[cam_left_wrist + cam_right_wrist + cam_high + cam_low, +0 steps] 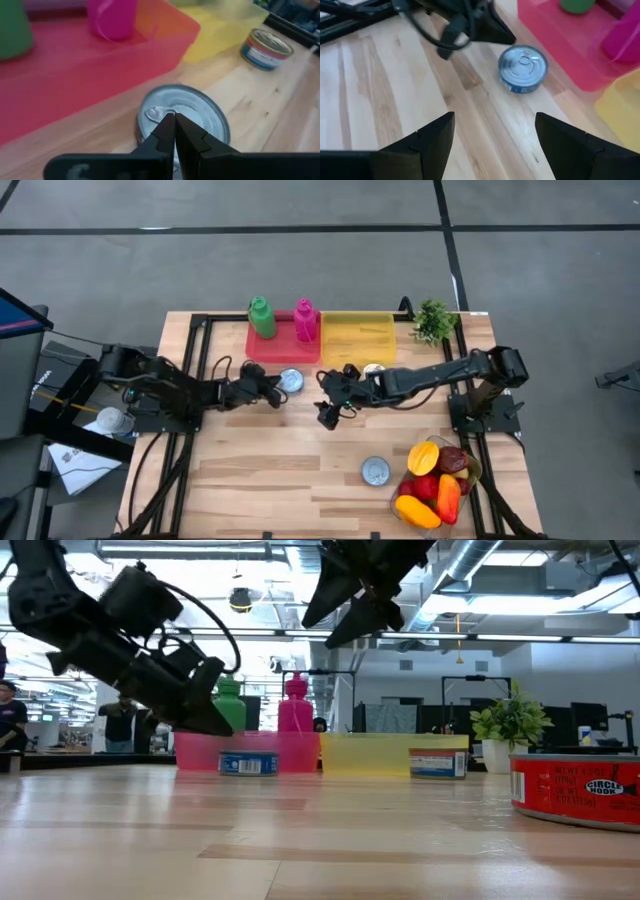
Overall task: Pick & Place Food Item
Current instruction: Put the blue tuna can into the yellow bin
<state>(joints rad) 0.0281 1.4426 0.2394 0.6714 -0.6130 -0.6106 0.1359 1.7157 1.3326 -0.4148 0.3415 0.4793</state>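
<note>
room behind table [320, 840] only from low view

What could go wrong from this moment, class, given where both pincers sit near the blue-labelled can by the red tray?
1. The left pincer, shut, hovers just over the can; pressing down shut could shove it against the red tray rather than grip it.
2. The right pincer, open above the table, points toward the same can, so the arms could collide.
</note>
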